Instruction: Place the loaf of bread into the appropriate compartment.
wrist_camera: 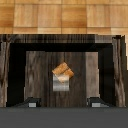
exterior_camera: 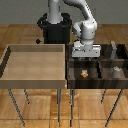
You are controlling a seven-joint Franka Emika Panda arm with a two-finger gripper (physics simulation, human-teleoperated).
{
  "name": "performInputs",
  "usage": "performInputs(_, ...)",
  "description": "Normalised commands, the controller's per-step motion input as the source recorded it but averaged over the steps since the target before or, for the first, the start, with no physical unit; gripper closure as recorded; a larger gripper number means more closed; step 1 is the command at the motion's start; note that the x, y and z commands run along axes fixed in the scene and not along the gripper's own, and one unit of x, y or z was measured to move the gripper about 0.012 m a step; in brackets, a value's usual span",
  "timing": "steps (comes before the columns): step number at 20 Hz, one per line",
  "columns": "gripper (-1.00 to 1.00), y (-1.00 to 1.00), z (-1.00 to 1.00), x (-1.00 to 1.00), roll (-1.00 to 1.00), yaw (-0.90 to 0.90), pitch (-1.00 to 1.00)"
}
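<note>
The loaf of bread (exterior_camera: 84,74) is a tiny brown-orange lump lying on the floor of the near-left compartment (exterior_camera: 76,76) of the dark striped-wood bin. In the wrist view the bread (wrist_camera: 63,71) sits mid-cell on the wood floor (wrist_camera: 40,70), with a small grey patch right beside it. My gripper (exterior_camera: 84,57) hangs above this cell, well clear of the bread. In the wrist view the gripper (wrist_camera: 63,103) shows only its two fingertips (wrist_camera: 31,103), set wide apart with nothing between them. It is open and empty.
A light tan wooden tray (exterior_camera: 35,62) on thin legs stands at the exterior view's left, touching the bin. A small grey block (exterior_camera: 118,70) lies in the near-right cell. Low dark walls (wrist_camera: 64,40) ring the cell. The robot base (exterior_camera: 54,27) stands behind.
</note>
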Motion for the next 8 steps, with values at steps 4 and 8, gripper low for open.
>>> performInputs(4, -1.0, 0.0, 0.0, 0.0, 0.0, 0.0, 0.0)
performInputs(8, -1.0, 0.0, 0.0, 0.0, 0.0, 0.0, 0.0)
